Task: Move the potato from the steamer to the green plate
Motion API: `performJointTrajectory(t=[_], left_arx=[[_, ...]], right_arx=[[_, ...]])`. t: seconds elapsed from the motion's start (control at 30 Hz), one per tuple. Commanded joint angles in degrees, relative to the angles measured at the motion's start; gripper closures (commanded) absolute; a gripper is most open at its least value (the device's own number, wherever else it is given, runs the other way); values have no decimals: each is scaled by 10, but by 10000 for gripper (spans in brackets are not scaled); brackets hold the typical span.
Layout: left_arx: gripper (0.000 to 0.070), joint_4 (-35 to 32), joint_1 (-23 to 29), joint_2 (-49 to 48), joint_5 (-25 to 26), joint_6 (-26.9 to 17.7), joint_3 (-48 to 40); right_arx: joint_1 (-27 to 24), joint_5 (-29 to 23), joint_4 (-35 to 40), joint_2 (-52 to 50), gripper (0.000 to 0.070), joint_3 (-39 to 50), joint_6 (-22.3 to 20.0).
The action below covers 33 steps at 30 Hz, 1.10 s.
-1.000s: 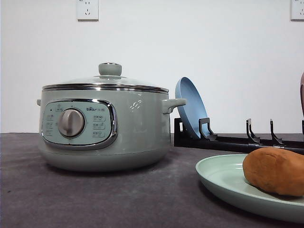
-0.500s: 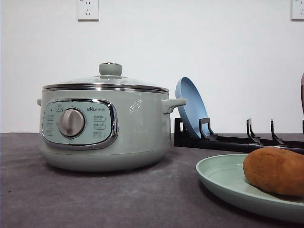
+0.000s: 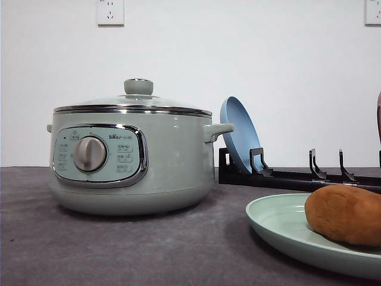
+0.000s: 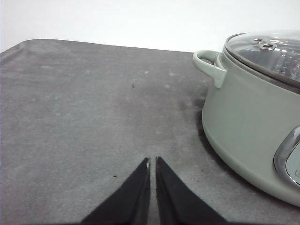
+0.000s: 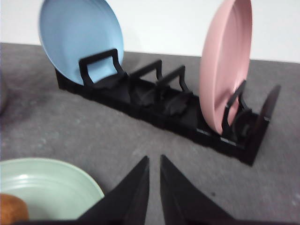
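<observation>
On the dark grey table mat [image 3: 119, 250], left to right:
Left gripper [image 4: 152, 164]: jaws clenched, empty, low over the mat beside the steamer.
Steamer: the round sage-green electric steamer [image 3: 131, 161], glass lid seated.
Potato: the oblong orange-brown potato [image 3: 345, 213] lies near the middle of the pale mint-green plate [image 3: 280, 229].
Right gripper [image 5: 154, 161]: jaws clenched, empty, near the plate.
Step in hand: judged complete; keep both arms clear.

Glossy enamel, glass and chrome against matt grey cloth

The steamer [image 3: 131, 161] has a smooth, glossy sage body, chrome-rimmed panel, metallic dial [image 3: 90, 154] and clear glass lid [image 4: 272, 54]. The potato [image 3: 345, 214] looks rough and matt; the green plate [image 3: 280, 229] smooth, satiny. The black plate rack [image 5: 168, 105] appears plastic, the tabletop [image 4: 84, 108] felt-like.
</observation>
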<state>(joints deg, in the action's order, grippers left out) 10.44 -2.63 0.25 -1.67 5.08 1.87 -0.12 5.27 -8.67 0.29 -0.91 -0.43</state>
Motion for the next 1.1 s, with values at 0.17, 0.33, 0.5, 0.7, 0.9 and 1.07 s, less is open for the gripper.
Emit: performJointTrajectory(t=[0.17, 0.33, 0.5, 0.7, 0.9, 1.07], left_arx=[[684, 3, 1, -1, -3, -5, -12], [684, 3, 1, -1, -3, -5, -12], [684, 3, 1, -1, -3, -5, -12], [684, 3, 1, -1, -3, -5, -12], [684, 3, 1, -1, -3, -5, -12], [684, 3, 1, -1, -3, -5, -12]], right_arx=[[0, -19, -17, -1, 669, 3, 15], [0, -23, -6, -1, 669, 3, 15], [0, -23, -1, -1, 669, 2, 15], [0, -23, -1, -1, 669, 2, 15], [0, -23, -1, -1, 668, 2, 15], [0, -23, -1, -1, 669, 2, 15]])
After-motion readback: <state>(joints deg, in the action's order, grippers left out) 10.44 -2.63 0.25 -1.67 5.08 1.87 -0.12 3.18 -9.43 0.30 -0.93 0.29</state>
